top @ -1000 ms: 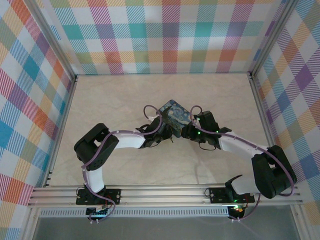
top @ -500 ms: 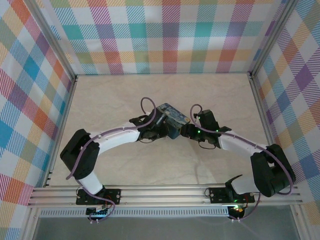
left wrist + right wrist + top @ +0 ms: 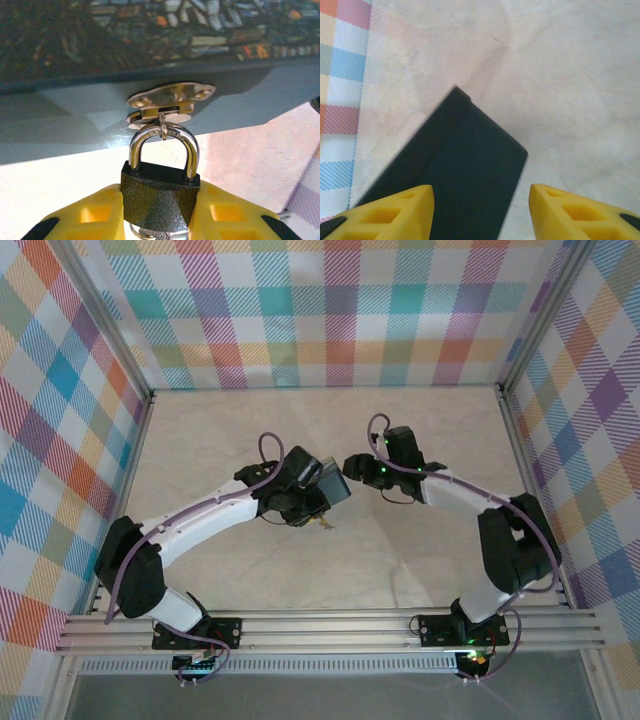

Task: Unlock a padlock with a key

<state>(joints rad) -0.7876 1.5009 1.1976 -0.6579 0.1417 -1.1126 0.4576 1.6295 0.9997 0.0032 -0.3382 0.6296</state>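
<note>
The padlock (image 3: 159, 197), small with a dark grey body, sits squeezed between the yellow fingers (image 3: 85, 217) of my left gripper (image 3: 159, 220), which is shut on it. Its silver shackle (image 3: 165, 140) hangs from a ring on the tin's hasp (image 3: 170, 97). A silvery bit of the key (image 3: 156, 234) pokes out under the padlock body. From above, my left gripper (image 3: 308, 502) is at the left side of the painted tin (image 3: 333, 485), with my right gripper (image 3: 353, 468) at its far right end. My right gripper (image 3: 480, 215) stands open just beside the dark tin (image 3: 455, 170); its right finger (image 3: 580, 210) is clear of it.
The tin is tilted up on edge at mid-table between the two wrists. Bare beige tabletop (image 3: 400, 560) surrounds it. Checked walls (image 3: 340, 310) with metal frame posts close in the back and both sides.
Both wrists have risen and moved a little leftward with the tin. The left arm has stretched out. The tin has tipped from showing its painted lid to standing edge-on.
</note>
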